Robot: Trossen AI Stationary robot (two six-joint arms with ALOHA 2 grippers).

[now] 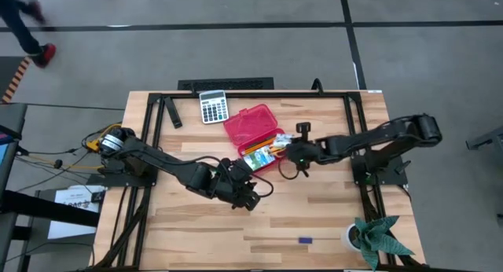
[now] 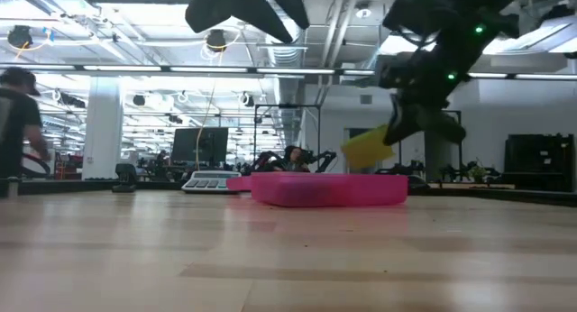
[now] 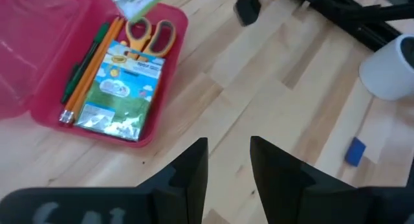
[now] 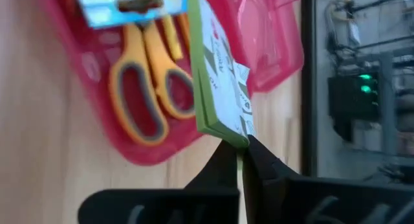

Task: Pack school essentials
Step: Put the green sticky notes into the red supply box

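2 grippers work over the bench [image 1: 314, 217]. The right gripper [image 4: 240, 160] pinches a green-and-white packet [image 4: 220, 75] by its edge, fingers closed on it, and holds it in the air above the near end of the red case [image 1: 253, 129]; in the low view the packet [image 2: 368, 148] hangs clear of the case [image 2: 329, 188].

Below and just ahead of that gripper, inside the case's tray, lie the scissors [image 4: 149, 88], a 2nd packet [image 3: 123, 88] and several pencils [image 3: 84, 72]. The scissors [image 3: 150, 36] sit at the tray end nearest the right gripper, touching the 2nd packet; the pencils run along the packet's far side.

The left gripper [image 3: 228, 162] hovers over bare bench just beside the case, fingers slightly apart and holding nothing. Well off to its side lies a small blue piece [image 3: 355, 151], near a white pot [image 3: 391, 68]. A calculator [image 1: 213, 107] rests beyond the case, away from both grippers.
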